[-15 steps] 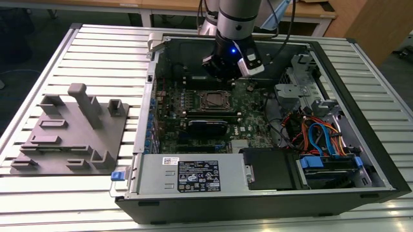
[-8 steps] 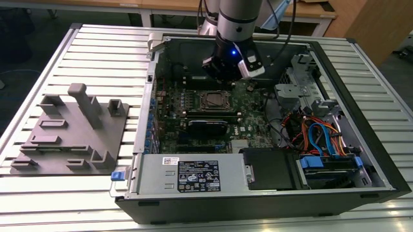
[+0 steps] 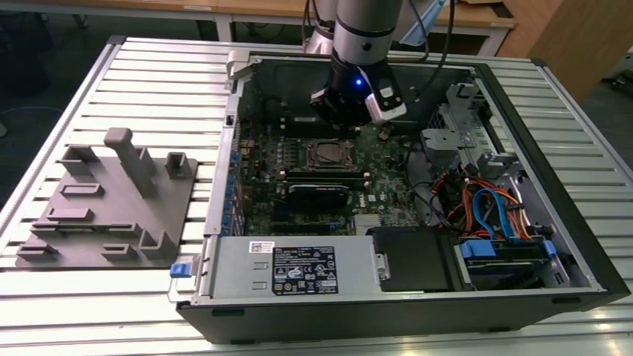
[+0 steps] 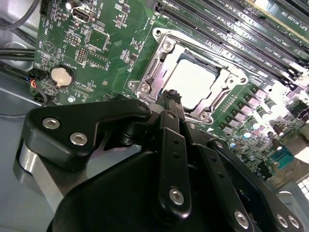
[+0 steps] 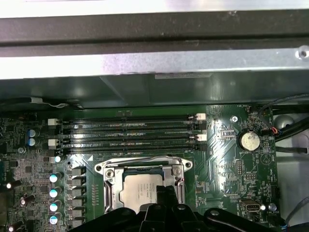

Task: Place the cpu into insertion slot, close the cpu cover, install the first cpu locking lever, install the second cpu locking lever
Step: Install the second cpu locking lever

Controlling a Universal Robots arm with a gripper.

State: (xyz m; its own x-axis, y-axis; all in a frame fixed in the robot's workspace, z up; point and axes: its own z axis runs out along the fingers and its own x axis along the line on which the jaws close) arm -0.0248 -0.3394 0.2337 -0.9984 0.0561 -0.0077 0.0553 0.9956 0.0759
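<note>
The dull silvery square cpu (image 4: 198, 86) is sitting under its windowed metal cpu cover (image 4: 155, 77), just beyond the black pincer (image 4: 172, 96), whose fingertips are pressing together, holding nothing.

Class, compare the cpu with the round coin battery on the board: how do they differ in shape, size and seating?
The cpu is square; the battery is round. The cpu is clearly larger than the battery. The cpu sits framed under the metal cover; the battery sits in a black ring holder on open board. Both are flat, silvery and lie level on the green board.
</note>
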